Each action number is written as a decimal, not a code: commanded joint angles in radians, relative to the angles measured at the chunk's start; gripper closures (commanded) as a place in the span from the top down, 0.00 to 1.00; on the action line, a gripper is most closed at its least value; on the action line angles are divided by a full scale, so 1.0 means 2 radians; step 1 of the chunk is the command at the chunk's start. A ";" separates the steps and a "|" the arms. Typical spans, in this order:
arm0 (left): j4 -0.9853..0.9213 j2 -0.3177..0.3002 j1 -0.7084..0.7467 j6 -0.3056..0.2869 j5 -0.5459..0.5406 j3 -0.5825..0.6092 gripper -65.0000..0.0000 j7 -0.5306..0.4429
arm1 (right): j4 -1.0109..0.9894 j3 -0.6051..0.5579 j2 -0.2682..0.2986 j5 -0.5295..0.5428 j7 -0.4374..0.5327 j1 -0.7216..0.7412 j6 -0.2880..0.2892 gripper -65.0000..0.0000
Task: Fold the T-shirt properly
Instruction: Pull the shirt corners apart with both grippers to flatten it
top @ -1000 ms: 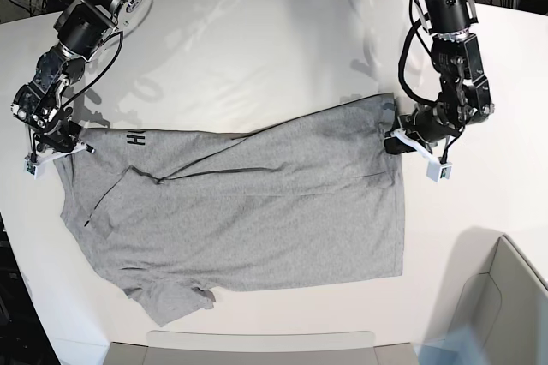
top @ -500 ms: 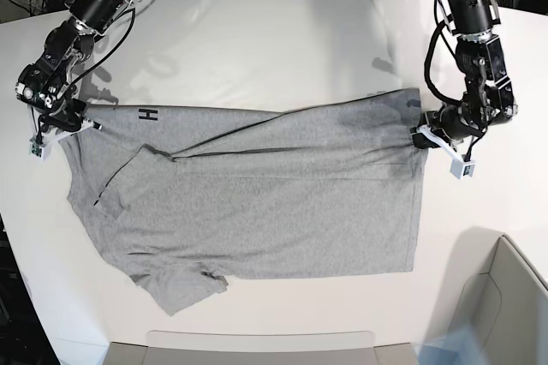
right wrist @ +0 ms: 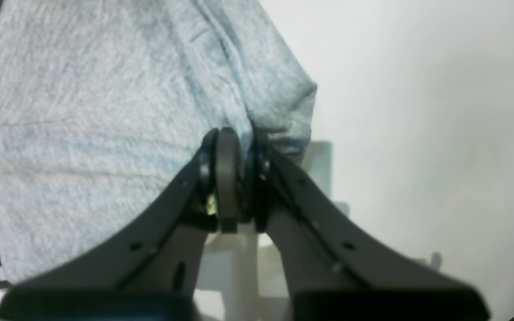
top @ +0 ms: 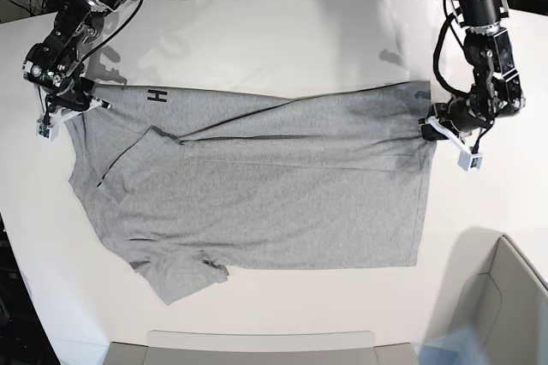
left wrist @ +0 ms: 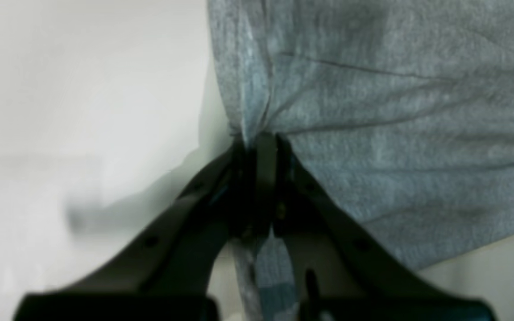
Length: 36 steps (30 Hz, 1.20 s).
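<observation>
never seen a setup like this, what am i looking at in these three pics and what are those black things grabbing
It is a robot with two arms working at a white table. One picture looks down from above and shows both arms. The other two come from cameras on the wrists, each looking along its own pincer, which is the black forked shape at the bottom.

A grey T-shirt lies spread on the table, partly doubled over, with a black letter H showing near one edge.

In the overhead view the sides are swapped: the left pincer is on the right and the right pincer is on the left. Each is shut on an edge of the T-shirt at opposite ends, so the cloth is stretched between them. The close-ups show the fabric bunching where it is pinched.
</observation>
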 commanded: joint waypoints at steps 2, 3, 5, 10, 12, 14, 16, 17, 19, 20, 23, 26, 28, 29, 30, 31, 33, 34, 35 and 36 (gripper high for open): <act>0.000 -0.019 0.000 0.003 0.018 0.001 0.00 0.020 | 0.005 0.001 0.001 -0.007 -0.010 -0.002 -0.001 0.00; 0.000 -0.019 0.000 0.003 0.018 0.001 0.00 0.020 | 0.005 0.001 0.001 -0.007 -0.010 -0.002 -0.001 0.00; 0.000 -0.019 0.000 0.003 0.018 0.001 0.00 0.020 | 0.005 0.001 0.002 -0.007 -0.010 -0.002 -0.001 0.00; 0.000 -0.019 0.000 0.003 0.018 0.001 0.00 0.020 | 0.004 0.001 0.005 -0.007 -0.010 -0.002 0.003 0.00; 0.001 -0.019 0.005 0.003 0.018 0.001 0.00 0.020 | 0.004 0.001 0.005 -0.008 -0.010 -0.003 0.003 0.00; 0.002 -0.019 0.013 0.003 0.018 0.001 0.00 0.020 | 0.004 0.001 0.012 -0.007 -0.010 -0.005 0.003 0.00; 0.002 -0.019 0.014 0.003 0.018 0.001 0.00 0.020 | 0.003 0.001 0.016 -0.006 -0.010 -0.006 0.003 0.00; 0.002 -0.018 0.014 0.003 0.018 0.001 0.00 0.020 | 0.003 0.001 0.017 -0.006 -0.010 -0.005 0.003 0.00; 0.001 -0.018 0.014 0.003 0.018 0.001 0.00 0.019 | 0.002 0.000 0.018 -0.006 -0.010 -0.003 0.003 0.00; 0.001 -0.018 0.014 0.003 0.018 0.001 0.00 0.018 | 0.001 -0.001 0.018 -0.006 -0.010 -0.003 0.003 0.00; 0.001 -0.019 0.014 0.003 0.018 0.000 0.00 0.017 | -0.010 -0.001 0.019 -0.007 -0.010 0.005 0.003 0.00; 0.001 -0.019 0.014 0.003 0.018 0.000 0.00 0.017 | -0.017 0.000 0.021 -0.007 -0.010 0.009 0.003 0.00; 0.001 -0.019 0.014 0.003 0.018 0.000 0.00 0.020 | -0.019 0.000 0.026 -0.007 -0.010 0.009 0.003 0.00; 0.001 -0.019 0.014 0.003 0.018 0.000 0.00 0.020 | -0.019 0.000 0.026 -0.007 -0.010 0.009 0.003 0.00; 0.000 -0.019 0.014 0.003 0.018 0.000 0.00 0.020 | -0.019 0.000 0.026 -0.007 -0.010 0.009 0.003 0.00; 0.000 -0.019 0.014 0.003 0.018 -0.001 0.00 0.020 | -0.019 0.000 0.026 -0.007 -0.010 0.009 0.003 0.00; 0.000 -0.019 0.015 0.003 0.018 0.000 0.00 0.020 | -0.019 -0.001 0.026 -0.007 -0.010 0.009 0.003 0.00; 0.000 -0.019 0.019 0.003 0.018 0.000 0.00 0.020 | -0.019 -0.001 0.026 -0.007 -0.010 0.009 0.003 0.00; 0.001 -0.019 0.023 0.003 0.018 -0.001 0.00 0.019 | -0.019 -0.001 0.026 -0.007 -0.010 0.009 0.003 0.00; 0.001 -0.019 0.025 0.003 0.018 -0.002 0.00 0.019 | -0.019 -0.001 0.026 -0.007 -0.010 0.009 0.003 0.00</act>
